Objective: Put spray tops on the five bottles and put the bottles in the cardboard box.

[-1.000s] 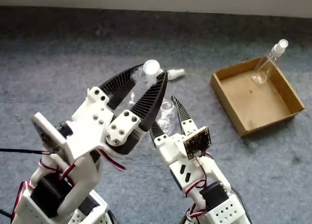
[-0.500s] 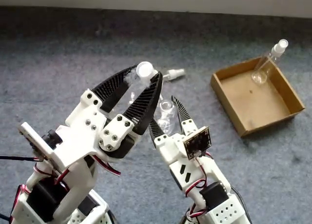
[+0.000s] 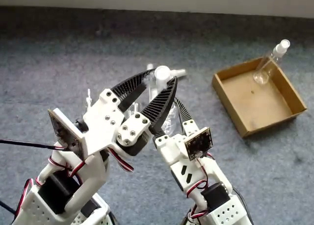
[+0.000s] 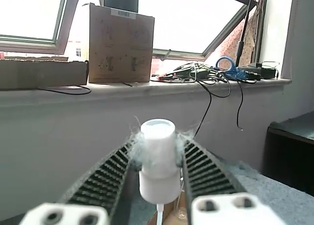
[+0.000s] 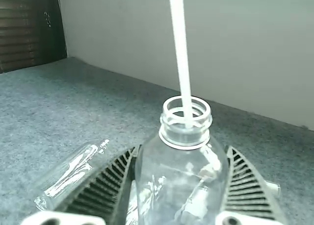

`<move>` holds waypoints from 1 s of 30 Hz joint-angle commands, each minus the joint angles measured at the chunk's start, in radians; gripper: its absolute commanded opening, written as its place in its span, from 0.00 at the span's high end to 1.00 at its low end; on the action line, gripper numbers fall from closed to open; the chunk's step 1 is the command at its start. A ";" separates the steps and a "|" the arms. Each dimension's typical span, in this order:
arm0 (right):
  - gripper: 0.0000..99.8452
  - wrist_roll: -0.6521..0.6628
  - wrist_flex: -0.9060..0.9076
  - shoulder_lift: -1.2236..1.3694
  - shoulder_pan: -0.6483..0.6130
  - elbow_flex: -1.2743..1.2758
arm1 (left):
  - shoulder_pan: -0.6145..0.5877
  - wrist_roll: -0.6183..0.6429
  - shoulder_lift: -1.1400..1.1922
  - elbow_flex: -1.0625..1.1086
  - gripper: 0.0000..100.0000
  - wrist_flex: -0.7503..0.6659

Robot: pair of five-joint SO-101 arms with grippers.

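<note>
High view puts the left gripper (image 3: 159, 83) well apart from the cardboard box (image 3: 229, 95), on its open-floor side, fingers closed tight on a white spray top (image 3: 162, 73). Slightly nearer the box, the right gripper (image 3: 167, 116) clamps an upright clear bottle (image 3: 170, 121). In the right wrist view the top's thin tube (image 5: 182, 53) dips into that bottle's open neck. A capped bottle (image 3: 269, 65) leans against the box's far corner. A bare bottle (image 5: 73, 176) lies on the carpet (image 3: 73, 53), outside the box.
</note>
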 commanded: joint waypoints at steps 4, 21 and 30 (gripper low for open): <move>0.79 0.012 0.002 -0.007 -0.001 0.127 | 0.019 -0.003 0.008 -0.005 1.00 -0.012; 0.79 0.012 0.002 -0.005 -0.001 0.127 | -0.004 -0.006 0.010 0.120 1.00 -0.020; 0.79 0.012 0.002 -0.005 -0.001 0.127 | -0.077 -0.005 0.010 0.222 1.00 -0.023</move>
